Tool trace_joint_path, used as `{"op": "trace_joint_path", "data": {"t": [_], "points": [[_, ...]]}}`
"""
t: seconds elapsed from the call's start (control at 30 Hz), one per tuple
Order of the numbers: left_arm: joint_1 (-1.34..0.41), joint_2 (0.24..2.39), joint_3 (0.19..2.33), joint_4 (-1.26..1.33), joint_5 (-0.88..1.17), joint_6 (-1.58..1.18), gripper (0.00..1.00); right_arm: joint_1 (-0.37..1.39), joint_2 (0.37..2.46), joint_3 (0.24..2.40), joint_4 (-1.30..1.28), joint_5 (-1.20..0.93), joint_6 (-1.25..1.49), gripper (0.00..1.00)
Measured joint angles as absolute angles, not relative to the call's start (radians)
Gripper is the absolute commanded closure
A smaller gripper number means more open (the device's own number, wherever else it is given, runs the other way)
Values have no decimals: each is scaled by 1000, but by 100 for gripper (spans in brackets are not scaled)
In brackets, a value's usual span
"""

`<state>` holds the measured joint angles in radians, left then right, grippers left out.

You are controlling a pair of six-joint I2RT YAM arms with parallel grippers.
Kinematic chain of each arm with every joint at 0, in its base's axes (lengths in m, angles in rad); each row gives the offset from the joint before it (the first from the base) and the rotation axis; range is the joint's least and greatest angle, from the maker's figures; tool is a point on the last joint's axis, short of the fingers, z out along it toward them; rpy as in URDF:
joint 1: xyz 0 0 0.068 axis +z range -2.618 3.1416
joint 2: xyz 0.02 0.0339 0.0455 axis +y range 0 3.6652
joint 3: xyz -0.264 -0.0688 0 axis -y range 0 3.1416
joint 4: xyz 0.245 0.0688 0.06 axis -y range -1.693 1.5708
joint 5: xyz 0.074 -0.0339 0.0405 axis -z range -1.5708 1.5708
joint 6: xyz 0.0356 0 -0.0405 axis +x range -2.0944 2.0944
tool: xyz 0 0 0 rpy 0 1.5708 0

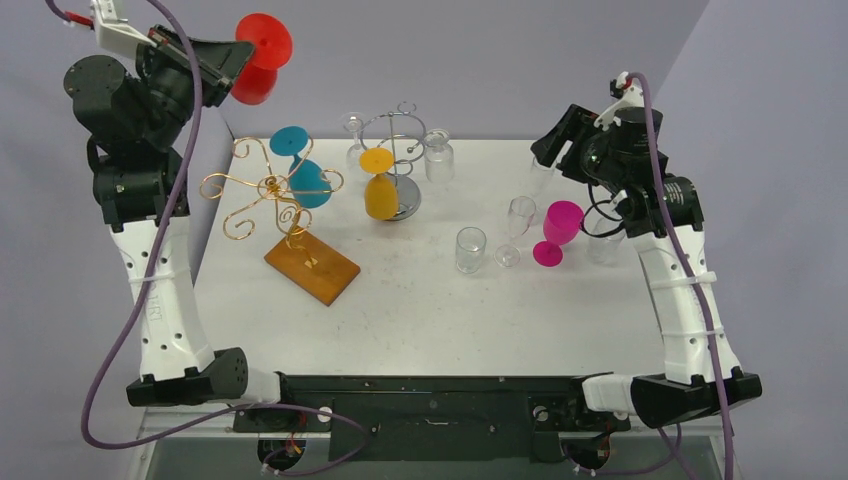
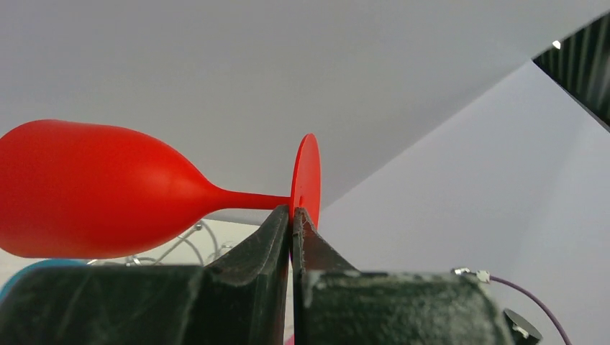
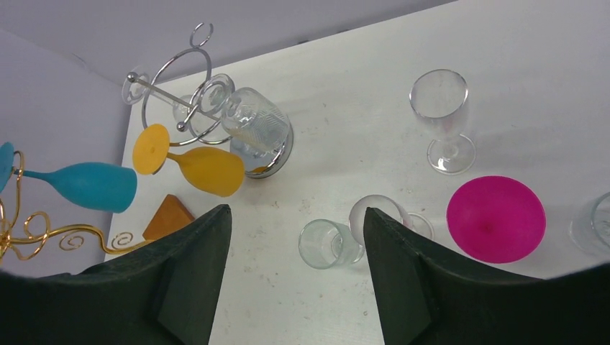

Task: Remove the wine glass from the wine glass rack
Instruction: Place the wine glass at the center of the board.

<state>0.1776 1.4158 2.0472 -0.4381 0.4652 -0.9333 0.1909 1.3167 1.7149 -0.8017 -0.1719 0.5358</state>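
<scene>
Left gripper (image 1: 236, 62) is clenched on the red wine glass (image 1: 262, 55) and holds it in the air off the table's (image 1: 420, 300) 11 o'clock corner, clear of both racks. In the left wrist view the fingers (image 2: 266, 230) are pressed together just where the stem meets the round foot. Whether they pinch the stem end or the foot's rim is hard to tell from that angle. The glass (image 2: 93, 190) lies sideways, bowl toward 9 o'clock in that view and foot edge-on toward 3 o'clock.

On the table at about 9 o'clock stands the gold wire rack (image 1: 270, 190) on its wooden base (image 1: 312, 267), with a teal glass (image 1: 300, 165) hanging from it by the foot. At 12 o'clock the chrome rack (image 1: 400, 140) carries a yellow glass (image 1: 380, 190) hung bowl down.

The right gripper (image 1: 545, 150) hangs released above the table's 2 o'clock side, its jaws spread with nothing between them (image 3: 295, 212). Below it, around 3 o'clock, a magenta glass (image 1: 555, 232) stands upright. Just beside that glass at 9 o'clock is a clear stemmed glass (image 1: 518, 225), and a clear tumbler (image 1: 470, 250) stands further the same way.
</scene>
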Motion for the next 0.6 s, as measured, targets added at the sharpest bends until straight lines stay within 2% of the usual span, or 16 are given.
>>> {"op": "trace_joint_path", "data": {"t": [0.3, 0.6], "points": [[-141, 1437, 2113, -344, 440, -962, 100, 191, 1214, 1568, -632, -220, 601, 30], [-377, 1471, 1921, -72, 459, -1217, 100, 192, 1091, 1329, -331, -308, 726, 19]]}}
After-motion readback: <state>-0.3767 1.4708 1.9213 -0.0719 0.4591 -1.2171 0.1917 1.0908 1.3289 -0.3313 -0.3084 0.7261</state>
